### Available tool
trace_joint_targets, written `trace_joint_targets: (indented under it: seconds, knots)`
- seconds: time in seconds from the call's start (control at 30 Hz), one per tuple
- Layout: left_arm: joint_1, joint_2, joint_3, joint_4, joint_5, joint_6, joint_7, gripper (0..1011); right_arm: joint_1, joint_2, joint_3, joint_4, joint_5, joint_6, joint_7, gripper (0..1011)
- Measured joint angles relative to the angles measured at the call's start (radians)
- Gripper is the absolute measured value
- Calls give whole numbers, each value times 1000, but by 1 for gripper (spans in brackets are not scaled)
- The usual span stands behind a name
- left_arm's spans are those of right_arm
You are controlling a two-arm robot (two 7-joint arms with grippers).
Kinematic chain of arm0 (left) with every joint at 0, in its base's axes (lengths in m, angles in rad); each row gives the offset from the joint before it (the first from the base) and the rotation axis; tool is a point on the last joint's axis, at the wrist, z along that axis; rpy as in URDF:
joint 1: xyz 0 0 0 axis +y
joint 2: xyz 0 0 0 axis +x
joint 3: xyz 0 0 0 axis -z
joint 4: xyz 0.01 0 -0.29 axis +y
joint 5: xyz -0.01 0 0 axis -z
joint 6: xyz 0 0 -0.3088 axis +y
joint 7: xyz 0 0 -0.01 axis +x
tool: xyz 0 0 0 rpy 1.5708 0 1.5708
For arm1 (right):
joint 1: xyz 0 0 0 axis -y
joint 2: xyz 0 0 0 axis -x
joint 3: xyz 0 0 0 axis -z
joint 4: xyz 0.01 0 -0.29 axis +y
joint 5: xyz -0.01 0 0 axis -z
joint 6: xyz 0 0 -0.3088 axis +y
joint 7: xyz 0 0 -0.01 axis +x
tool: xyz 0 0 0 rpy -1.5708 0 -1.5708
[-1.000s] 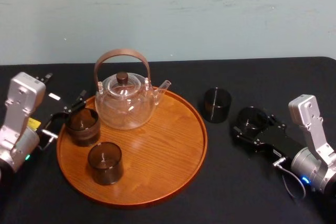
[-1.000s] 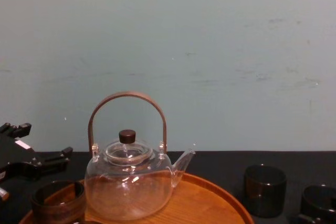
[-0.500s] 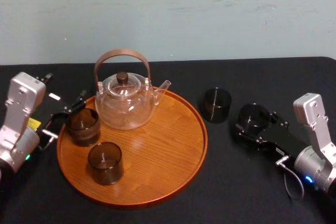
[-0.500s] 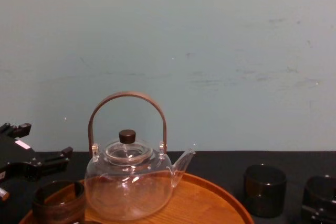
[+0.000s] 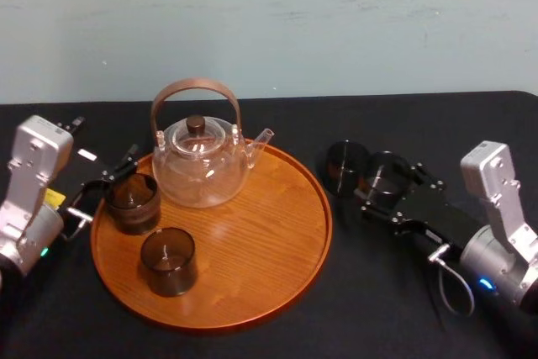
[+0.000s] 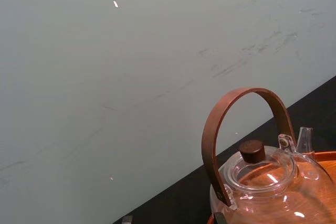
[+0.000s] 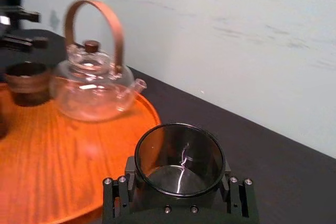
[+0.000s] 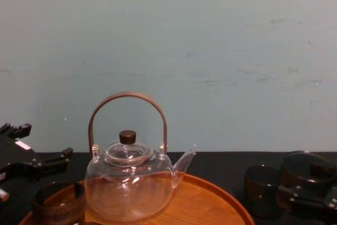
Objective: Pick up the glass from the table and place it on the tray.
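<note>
My right gripper [image 5: 387, 181] is shut on a dark smoked glass [image 5: 383, 172], held off the black table just right of the tray [image 5: 252, 283]. The right wrist view shows that glass [image 7: 180, 156] upright, clamped from both sides by the gripper [image 7: 180, 179]. The tray [image 7: 47, 156] is round, orange-brown wood with a low rim. It carries a glass teapot [image 5: 200, 164] and two dark glasses [image 5: 132, 202] [image 5: 168, 261]. A further dark glass [image 5: 343, 166] stands on the table beside the held one. My left gripper [image 5: 105, 185] rests open at the tray's left rim.
The teapot [image 8: 129, 183] with its tall wooden handle stands at the tray's far side. The near right part of the tray [image 8: 210, 204] is bare wood. A pale wall runs behind the table [image 5: 420, 308].
My right gripper has lifted its glass and carried it left, from out on the table to right beside the standing glass near the tray's rim. The left arm has not moved.
</note>
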Motion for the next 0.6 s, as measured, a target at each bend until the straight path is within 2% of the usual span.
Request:
trace_joint_targets:
  seconds: [0.23,0.6]
  knots:
    - [0,0,0,0,0,0,0,1001,21,-21,-39,8,-2,-11,43,908]
    - [0,0,0,0,0,0,0,1001,73,-67,-122,71,-1,-34,94,908]
